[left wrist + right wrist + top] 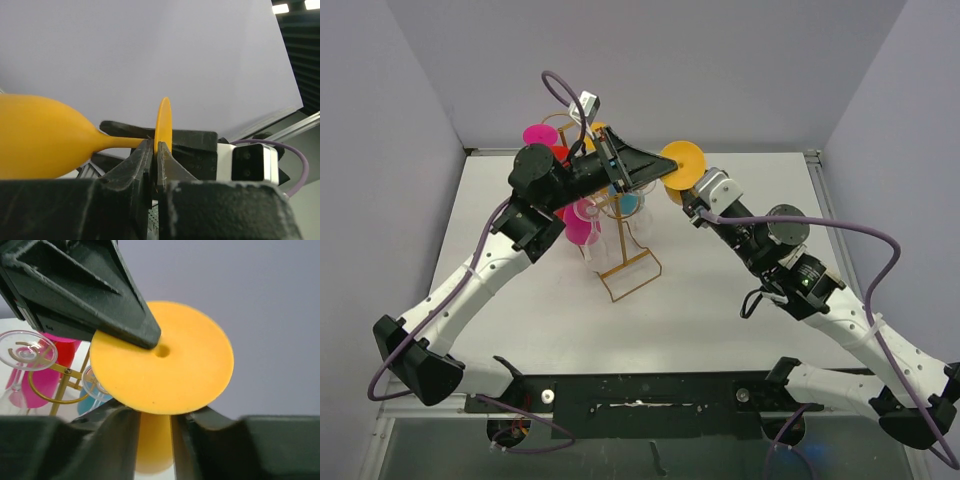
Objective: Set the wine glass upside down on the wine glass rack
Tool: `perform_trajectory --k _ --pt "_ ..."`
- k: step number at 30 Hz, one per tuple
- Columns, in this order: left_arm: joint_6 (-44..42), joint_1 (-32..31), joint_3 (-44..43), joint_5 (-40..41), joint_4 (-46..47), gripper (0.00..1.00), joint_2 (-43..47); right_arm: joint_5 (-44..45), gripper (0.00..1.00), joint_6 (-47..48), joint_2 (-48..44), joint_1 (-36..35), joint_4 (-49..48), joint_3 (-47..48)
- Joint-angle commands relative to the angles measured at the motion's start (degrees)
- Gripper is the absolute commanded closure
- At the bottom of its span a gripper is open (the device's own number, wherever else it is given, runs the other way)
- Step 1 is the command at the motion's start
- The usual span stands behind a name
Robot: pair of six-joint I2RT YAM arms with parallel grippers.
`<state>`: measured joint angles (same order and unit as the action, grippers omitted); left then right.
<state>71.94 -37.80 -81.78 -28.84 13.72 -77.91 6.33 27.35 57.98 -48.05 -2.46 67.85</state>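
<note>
- Lavender-grey walls (720,70) close in a white table (720,310), with both arms reaching towards its far side.
- Up off the table, the orange wine glass (681,163) is held upside down between the two grippers, just to the right of the wine glass rack (64,371) and apart from it.
- From where I stand, the left gripper (155,146) is pinched tight on the glass's round foot, with one finger (135,320) flat across the foot's outer face.
- The right gripper (156,425) has its fingers on either side of the glass just below the foot, and they are opening to let go.
- Pink (540,135), red (62,352), blue (630,205) and clear (27,351) glasses already hang on the rack's gold wire.
</note>
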Motion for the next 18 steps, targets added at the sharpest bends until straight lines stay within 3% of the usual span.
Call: perform_trajectory --k 1,5,8,12,18 --pt "-1.3 0.0 -6.2 -2.5 5.0 1.00 -0.5 2.7 0.63 -2.5 -2.9 0.3 -1.5 1.4" --pt "-2.1 0.9 -11.5 -2.6 4.0 1.00 -2.9 4.2 0.40 -4.8 -6.1 0.4 -2.1 -0.7" --pt "-1.7 2.8 -15.4 -3.4 3.5 1.00 -5.5 6.0 0.32 -6.4 -8.9 0.3 -1.8 -2.5" --pt "-0.4 6.8 -19.8 -4.2 3.8 1.00 -8.7 6.9 0.28 -8.9 -12.4 0.3 -1.5 -4.7" --pt "-1.1 12.4 -31.9 -4.0 -3.4 1.00 -16.9 6.4 0.26 -13.5 -16.8 0.4 -0.9 -6.9"
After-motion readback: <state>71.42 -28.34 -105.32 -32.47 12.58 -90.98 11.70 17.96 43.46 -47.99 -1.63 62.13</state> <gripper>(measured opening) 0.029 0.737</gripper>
